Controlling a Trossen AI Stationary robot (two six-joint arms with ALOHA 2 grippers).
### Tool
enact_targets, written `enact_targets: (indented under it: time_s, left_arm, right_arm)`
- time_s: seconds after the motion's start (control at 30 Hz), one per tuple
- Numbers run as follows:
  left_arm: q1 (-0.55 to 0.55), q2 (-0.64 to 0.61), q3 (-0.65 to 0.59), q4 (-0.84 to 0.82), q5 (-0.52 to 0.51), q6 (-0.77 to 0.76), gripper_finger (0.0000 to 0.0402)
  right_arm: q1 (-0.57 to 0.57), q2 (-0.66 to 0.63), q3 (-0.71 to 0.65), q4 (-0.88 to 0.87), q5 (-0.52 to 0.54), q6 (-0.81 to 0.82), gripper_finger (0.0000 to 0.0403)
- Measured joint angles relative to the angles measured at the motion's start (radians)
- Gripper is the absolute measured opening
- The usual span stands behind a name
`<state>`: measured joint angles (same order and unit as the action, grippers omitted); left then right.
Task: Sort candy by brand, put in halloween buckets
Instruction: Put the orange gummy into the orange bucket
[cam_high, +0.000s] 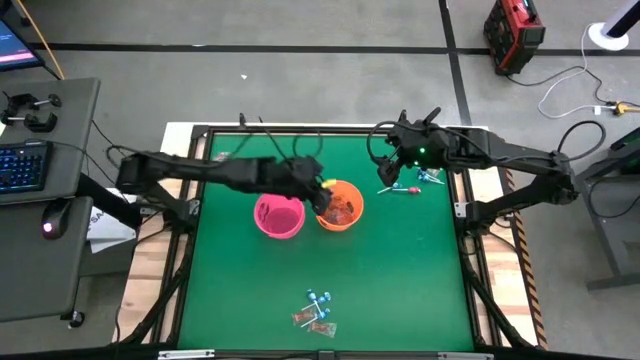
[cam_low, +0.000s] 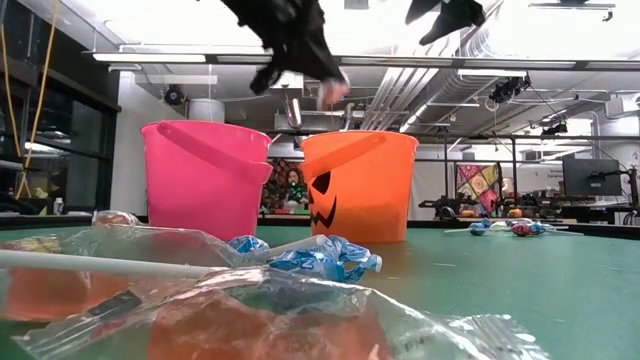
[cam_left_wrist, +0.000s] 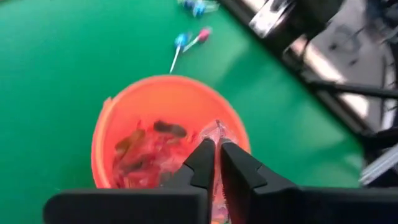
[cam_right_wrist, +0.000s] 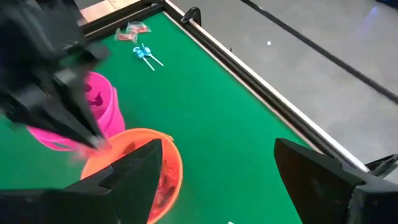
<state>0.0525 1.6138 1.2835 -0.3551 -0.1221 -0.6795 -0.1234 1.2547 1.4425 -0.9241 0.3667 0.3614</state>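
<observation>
- Green felt covers the table (cam_high: 400, 280), with a dark frame round it; off its left edge stands a grey desk (cam_high: 40, 200) with a keyboard (cam_high: 22, 165).
- Left gripper (cam_high: 322, 197) reaches in from the left and hangs over the left rim of the orange bucket (cam_high: 340, 205), between the two pails. Its jaws are nearly together, pinching a clear-and-red wrapped piece (cam_left_wrist: 214, 134); the left wrist view shows the wrapper's tip poking out above the fingertips, right over the bucket's mouth.
- Pink bucket (cam_high: 279, 215) stands just left of the orange one, almost touching it. What lies inside it is hard to make out.
- Orange bucket holds a layer of red wrapped pieces on its floor, seen in the left wrist view; the gripper's fingers cover part of them.
- Near pile (cam_high: 315, 312) of blue lollipops and red wrapped pieces lies at the front edge of the table, well apart from the pails. In the low view it fills the foreground and blocks part of the pink bucket's base.
- Far pile (cam_high: 415, 183) of lollipops sits right of the orange bucket, partly under the right arm.
- Right gripper (cam_high: 390, 165) hovers above the table beyond the orange bucket, near the far pile, with jaws spread wide and nothing between them.
- Red case (cam_high: 512, 32) stands on the floor beyond the table, cut off by the top edge.
</observation>
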Motion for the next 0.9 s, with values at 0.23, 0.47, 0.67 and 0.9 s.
enact_targets:
  time_s: [0.23,0.47,0.67,0.9]
  left_arm:
    - [0.031,0.127,-0.002,0.063,0.108,0.009,0.0100]
    - [0.040,0.090,-0.002,0.072,0.195,0.121,0.0191]
    - [0.028,-0.073,-0.002,-0.102,0.261,0.251,0.0215]
    - [-0.209,-0.261,-0.095,-0.111,0.257,0.405,0.0215]
  right_arm:
    - [0.016,0.000,0.000,0.000,-0.005,0.087,0.0302]
    - [0.051,0.000,0.000,0.005,-0.007,0.173,0.0302]
    - [0.076,0.000,0.000,0.006,-0.008,0.262,0.0302]
    - [0.124,0.001,0.000,0.006,-0.008,0.413,0.0302]
